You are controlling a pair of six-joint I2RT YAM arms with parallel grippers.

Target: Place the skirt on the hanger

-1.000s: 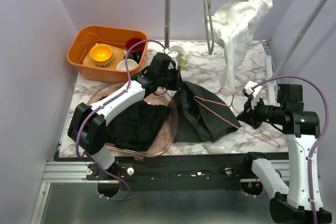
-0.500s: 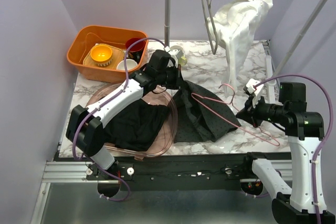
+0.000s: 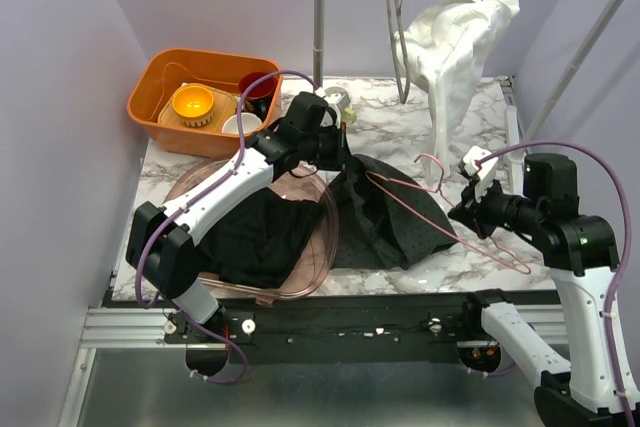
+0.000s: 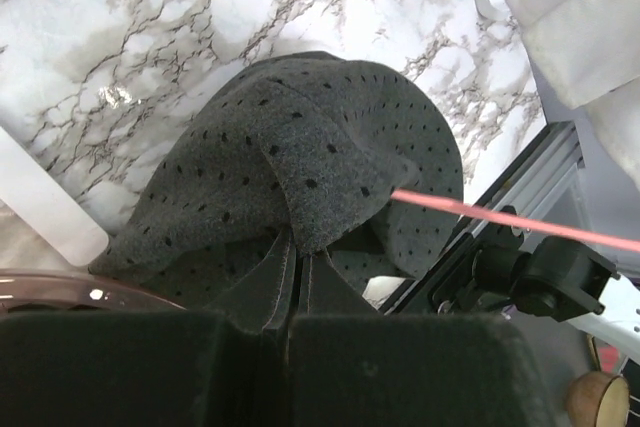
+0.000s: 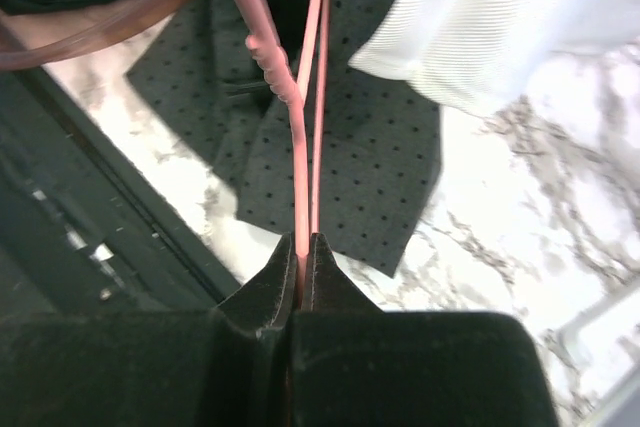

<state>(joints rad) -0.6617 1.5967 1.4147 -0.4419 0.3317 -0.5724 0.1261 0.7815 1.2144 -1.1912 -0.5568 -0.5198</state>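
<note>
The left tool [image 4: 291, 272] is clenched on a fold of the skirt [image 4: 300, 137] and holds that edge up off the counter [image 3: 400, 132], so the cloth tents and offers an opening. The right tool [image 5: 303, 247] is clamped on the wire of the hanger [image 5: 300, 117], holding it low with one end aimed at the raised fold, which it touches. The skirt lies mid-counter beside the clear tub [image 3: 333, 232]. It seems not yet threaded on.
</note>
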